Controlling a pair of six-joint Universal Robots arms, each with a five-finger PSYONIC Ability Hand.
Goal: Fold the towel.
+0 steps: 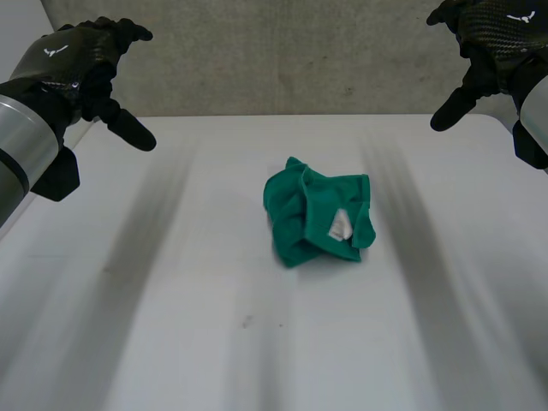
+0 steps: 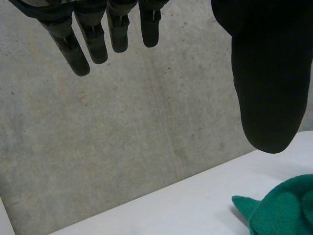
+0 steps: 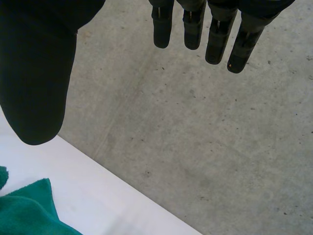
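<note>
Towel (image 1: 317,221): solid green, no pattern; 1 small white label (image 1: 341,227). Table (image 1: 171,325): plain white. Left hand (image 1: 81,64) and right hand (image 1: 492,34): black, each with 1 white emblem. Concrete surface (image 1: 282,60): grey, mottled, dark specks.

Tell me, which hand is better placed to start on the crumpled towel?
Right, by a little. The towel lies bunched slightly toward the robot's right of the middle of the table, nearer the right hand than the left hand. Both hang open, touching nothing.
</note>
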